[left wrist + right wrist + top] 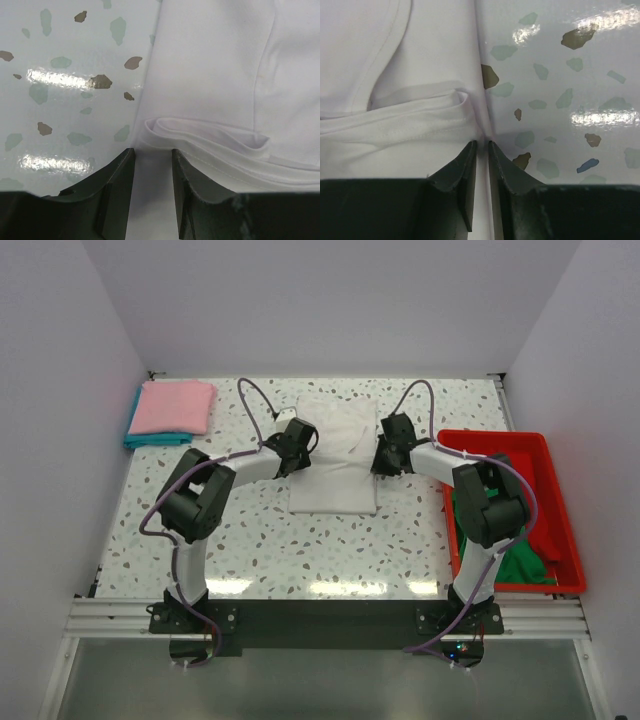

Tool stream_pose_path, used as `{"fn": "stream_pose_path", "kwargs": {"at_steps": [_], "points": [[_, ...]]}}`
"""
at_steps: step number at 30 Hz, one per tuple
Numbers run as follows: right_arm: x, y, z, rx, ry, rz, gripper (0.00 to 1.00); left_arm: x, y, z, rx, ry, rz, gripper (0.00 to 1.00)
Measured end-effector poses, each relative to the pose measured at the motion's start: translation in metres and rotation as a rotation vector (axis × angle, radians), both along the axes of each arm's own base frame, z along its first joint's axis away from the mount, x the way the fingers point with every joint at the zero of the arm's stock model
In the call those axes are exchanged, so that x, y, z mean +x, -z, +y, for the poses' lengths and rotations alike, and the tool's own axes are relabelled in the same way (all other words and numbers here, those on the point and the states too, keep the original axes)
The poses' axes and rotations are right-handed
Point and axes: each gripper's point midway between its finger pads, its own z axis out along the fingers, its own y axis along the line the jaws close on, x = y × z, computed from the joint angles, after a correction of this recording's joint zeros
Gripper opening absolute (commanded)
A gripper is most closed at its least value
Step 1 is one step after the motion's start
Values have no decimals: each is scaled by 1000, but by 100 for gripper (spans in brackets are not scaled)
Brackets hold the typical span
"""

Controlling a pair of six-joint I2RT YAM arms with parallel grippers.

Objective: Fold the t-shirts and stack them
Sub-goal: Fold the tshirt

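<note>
Lying flat near the middle of the speckled table [260, 530], a little toward 12 o'clock, the white t-shirt [335, 465] is seen folded into a tall rectangle. It is met on both sides: the left pincer [290, 447] is set at its 9 o'clock edge and the right pincer [386, 455] at its 3 o'clock edge, roughly level with each other.

From the left wrist, the left pincer's fingers [120, 180] are seen held partly apart, with the shirt's layered edge running into the gap between them. White cloth fills that gap, but whether it is actually clamped cannot be told.

From the right wrist, the right pincer's fingers [462, 165] are seen drawn almost together, with only a thin slit between them. The shirt's edge is pinched in that slit, just where cloth gives way to bare table. A doubled hem is bunched at 10 o'clock from the tips.

At 10 o'clock on the table, the pink t-shirt [173, 405] is stacked, folded, on the teal t-shirt [150, 441], of which only a narrow border is shown. At 3 to 4 o'clock a red tray [545, 445] is placed, and the green t-shirt [525, 565] is heaped in its near end, partly hidden by the right arm.
</note>
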Motion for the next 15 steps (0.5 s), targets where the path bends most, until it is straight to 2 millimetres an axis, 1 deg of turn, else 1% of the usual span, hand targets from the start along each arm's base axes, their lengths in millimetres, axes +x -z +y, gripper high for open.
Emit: {"fn": "stream_pose_path", "kwargs": {"at_steps": [2, 3, 6, 9, 10, 13, 15], "points": [[0, 1, -3, 1, 11, 1, 14, -3, 0, 4, 0, -4, 2, 41], [-1, 1, -4, 0, 15, -1, 10, -5, 0, 5, 0, -5, 4, 41], [-3, 2, -7, -1, 21, -2, 6, -10, 0, 10, 1, -6, 10, 41], [-5, 1, -7, -1, 20, -1, 13, -15, -1, 11, -5, 2, 16, 42], [-6, 0, -8, -3, 19, 0, 23, -17, -1, 11, -8, 9, 21, 46], [-11, -2, -12, -14, 21, 3, 38, -28, -2, 17, 2, 33, 37, 52], [-16, -7, -15, -24, 15, 6, 39, -33, -7, 20, 10, 49, 42, 53]]}}
